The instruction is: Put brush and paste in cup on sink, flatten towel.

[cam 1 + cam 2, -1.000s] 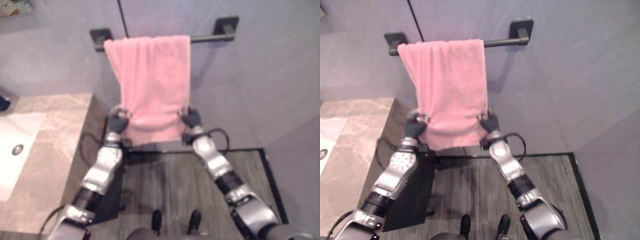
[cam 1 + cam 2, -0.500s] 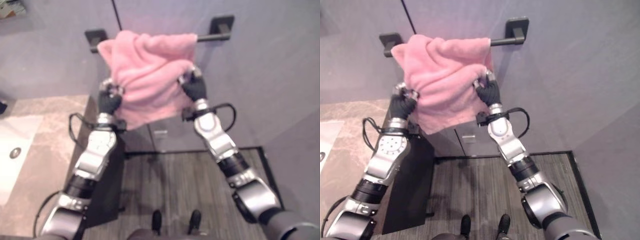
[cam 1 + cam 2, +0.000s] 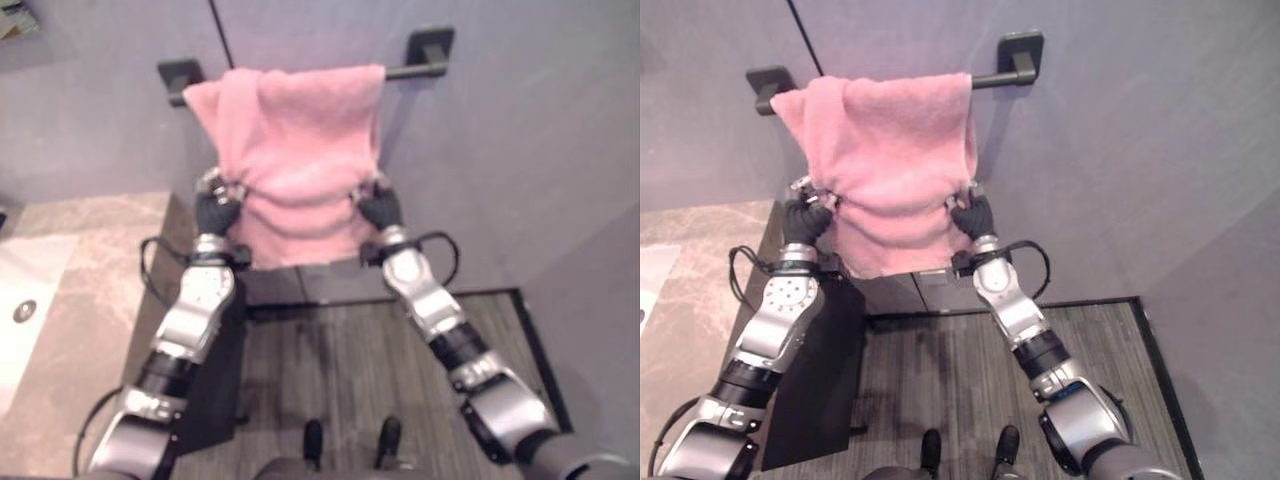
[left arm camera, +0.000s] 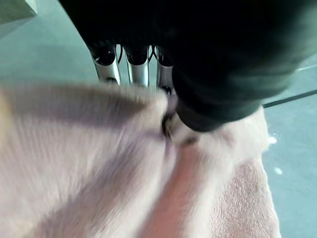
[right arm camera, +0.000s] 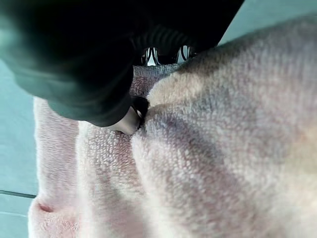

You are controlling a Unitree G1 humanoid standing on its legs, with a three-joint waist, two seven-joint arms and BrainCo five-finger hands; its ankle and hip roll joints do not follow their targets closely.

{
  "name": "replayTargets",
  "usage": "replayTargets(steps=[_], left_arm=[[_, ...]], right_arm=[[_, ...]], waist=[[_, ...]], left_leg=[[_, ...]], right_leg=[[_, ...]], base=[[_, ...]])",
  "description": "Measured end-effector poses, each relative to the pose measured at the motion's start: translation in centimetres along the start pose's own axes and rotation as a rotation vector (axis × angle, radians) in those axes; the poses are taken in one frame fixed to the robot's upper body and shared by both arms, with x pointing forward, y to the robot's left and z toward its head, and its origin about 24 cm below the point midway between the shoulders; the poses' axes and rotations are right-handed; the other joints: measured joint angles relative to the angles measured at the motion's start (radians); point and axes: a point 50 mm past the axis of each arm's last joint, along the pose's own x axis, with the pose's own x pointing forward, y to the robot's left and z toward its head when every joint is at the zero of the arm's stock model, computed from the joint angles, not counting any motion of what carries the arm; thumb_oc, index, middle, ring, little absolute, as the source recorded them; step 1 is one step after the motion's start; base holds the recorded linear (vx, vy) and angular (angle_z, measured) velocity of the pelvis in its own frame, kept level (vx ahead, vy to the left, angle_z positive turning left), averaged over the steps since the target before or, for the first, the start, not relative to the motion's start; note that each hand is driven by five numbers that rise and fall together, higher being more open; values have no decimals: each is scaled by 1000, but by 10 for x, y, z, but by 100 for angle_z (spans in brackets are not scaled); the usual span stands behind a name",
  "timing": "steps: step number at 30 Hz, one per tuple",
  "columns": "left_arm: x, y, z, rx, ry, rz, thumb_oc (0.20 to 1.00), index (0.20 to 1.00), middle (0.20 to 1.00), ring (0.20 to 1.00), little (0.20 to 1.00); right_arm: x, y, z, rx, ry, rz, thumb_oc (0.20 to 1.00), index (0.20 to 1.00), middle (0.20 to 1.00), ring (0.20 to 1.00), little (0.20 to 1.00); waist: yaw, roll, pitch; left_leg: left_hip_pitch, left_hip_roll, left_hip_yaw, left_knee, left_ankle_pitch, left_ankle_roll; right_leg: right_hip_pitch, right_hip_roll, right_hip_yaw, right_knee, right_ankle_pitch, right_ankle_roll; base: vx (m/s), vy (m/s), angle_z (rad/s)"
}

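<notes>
A pink towel [image 3: 290, 150] hangs over a black wall bar [image 3: 425, 68], with soft folds running across its middle. My left hand [image 3: 213, 205] is shut on the towel's left edge about halfway down. My right hand [image 3: 376, 205] is shut on its right edge at the same height. In the left wrist view my fingers [image 4: 133, 69] curl behind the pink towel [image 4: 99, 168] while the thumb presses on its front. The right wrist view has the pink towel [image 5: 208, 144] pinched under the thumb [image 5: 126, 121].
A marble counter [image 3: 90, 270] with a white sink basin [image 3: 25, 300] lies at the left. A dark cabinet side [image 3: 215, 380] drops below the counter edge. Grey plank floor [image 3: 350, 370] spreads under the towel, and the grey wall stands behind it.
Both hands have come down from near the bar with the towel's edges, after lifting them a second ago. The bunched cloth now hangs longer, with fewer folds.
</notes>
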Motion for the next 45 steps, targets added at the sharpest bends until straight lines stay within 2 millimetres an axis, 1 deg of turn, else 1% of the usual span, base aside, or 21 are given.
replayTargets(steps=[2,7,8,9,12,17,25,27,29,30,32,33,35,36,37,38,40,41,43,45], left_arm=[[0,0,0,-36,12,3,1000,1000,1000,1000,1000],[-1,0,-3,-275,80,-6,1000,1000,1000,1000,1000],[-1,0,-3,-297,88,-6,1000,1000,1000,1000,1000],[-1,6,-5,-317,99,-9,1000,1000,1000,1000,1000],[-4,22,-11,-300,117,28,1000,1000,1000,1000,1000],[-1,33,-14,-298,135,56,1000,1000,1000,1000,1000],[3,36,-14,-311,141,70,1000,1000,1000,1000,1000],[7,37,-16,-301,147,76,1000,1000,1000,1000,1000],[11,39,-13,-291,137,78,1000,1000,1000,1000,1000],[13,41,-11,-283,129,79,953,953,953,953,953],[15,44,-11,-269,128,86,793,793,793,793,793],[16,45,-10,-267,125,88,570,570,570,570,570],[23,48,-4,-256,108,91,517,517,517,517,517],[27,51,0,-248,95,94,423,423,423,423,423],[28,52,0,-250,97,97,338,338,338,338,338],[29,52,1,-247,94,97,269,269,269,269,269],[34,55,7,-239,77,95,235,235,235,235,235],[37,54,9,-247,72,98,200,200,200,200,200],[41,54,11,-242,71,95,200,200,200,200,200],[46,52,18,-244,46,87,200,200,200,200,200]], right_arm=[[2,0,3,2,-8,-2,200,200,200,200,200],[2,1,3,7,-9,0,200,200,200,200,200],[2,1,3,5,-8,0,200,200,200,200,200],[2,-1,3,3,-7,-3,200,200,200,200,200],[3,-5,2,-9,-3,-11,200,200,200,200,200],[3,-7,1,-23,3,-4,200,200,200,200,200],[3,-8,0,-27,7,0,200,200,200,200,200],[2,-8,0,-28,8,5,200,200,200,200,200],[2,-8,0,-26,8,7,200,200,200,200,200],[2,-7,0,-20,10,10,200,200,200,200,200],[2,-7,-1,-1,18,14,200,200,200,200,200],[2,-7,-1,-1,18,14,200,200,200,200,200],[2,-7,0,1,15,18,200,200,200,200,200],[2,-5,0,0,17,27,200,200,200,200,200],[2,-5,-1,-1,22,31,200,200,200,200,200],[2,-4,-1,1,22,33,200,200,200,200,200],[2,-4,-1,3,21,33,200,200,200,200,200],[2,-4,-1,3,24,33,200,200,200,200,200],[1,-3,-1,3,24,37,200,200,200,200,200],[1,-2,-1,2,24,45,200,200,200,200,200]], waist=[[0,0,0],[0,0,0],[0,0,0],[2,0,0],[3,0,0],[6,0,0],[3,0,0],[-1,-1,1],[-2,-5,2],[1,-10,1],[-6,-18,2],[-7,-22,0],[-8,-33,-1],[-9,-42,0],[-12,-44,1],[-17,-46,1],[-23,-54,1],[-26,-58,1],[-29,-61,1],[-39,-65,2]], left_leg=[[0,0,0,0,0,0],[0,0,0,-1,0,0],[-1,0,-1,-1,0,0],[-1,0,-2,-1,0,0],[-5,0,-9,-1,0,0],[-11,-1,-10,-1,0,0],[-24,-1,-10,-1,0,0],[-25,-1,-9,-1,0,0],[-29,-2,-7,-1,0,0],[-35,-2,-4,-1,0,0],[-36,-2,2,-1,0,0],[-39,-1,4,-1,0,0],[-53,0,9,-1,0,0],[-64,2,18,-1,0,0],[-65,2,20,-1,0,0],[-66,1,22,-1,0,0],[-77,3,22,-1,0,0],[-82,4,22,-1,0,0],[-85,4,24,-1,0,0],[-96,4,24,-1,0,0]], right_leg=[[0,0,0,0,0,0],[0,0,0,2,0,0],[0,0,-1,1,0,0],[0,0,-5,3,0,0],[0,-1,-14,1,0,0],[-2,-2,-21,2,0,0],[-15,-1,-22,5,0,0],[-18,0,-19,6,0,0],[-24,0,-15,6,0,1],[-33,0,-5,6,1,1],[-38,1,4,6,1,1],[-42,4,6,6,1,1],[-59,6,12,6,5,0],[-73,6,16,6,9,0],[-75,6,19,6,9,0],[-77,8,22,6,9,0],[-88,9,23,6,10,-1],[-94,10,25,6,11,-1],[-97,11,26,6,12,-1],[-107,11,27,6,12,-1]], base=[[0,0,0],[0,0,0],[0,0,0],[14,40,3],[12,39,6],[8,20,4],[38,27,0],[44,42,-2],[11,9,-5],[21,17,-10],[43,42,-11],[30,33,-10],[28,24,-11],[50,35,-13],[35,23,-13],[30,14,-4],[28,15,0],[39,22,-2],[46,27,-3],[23,13,0]])
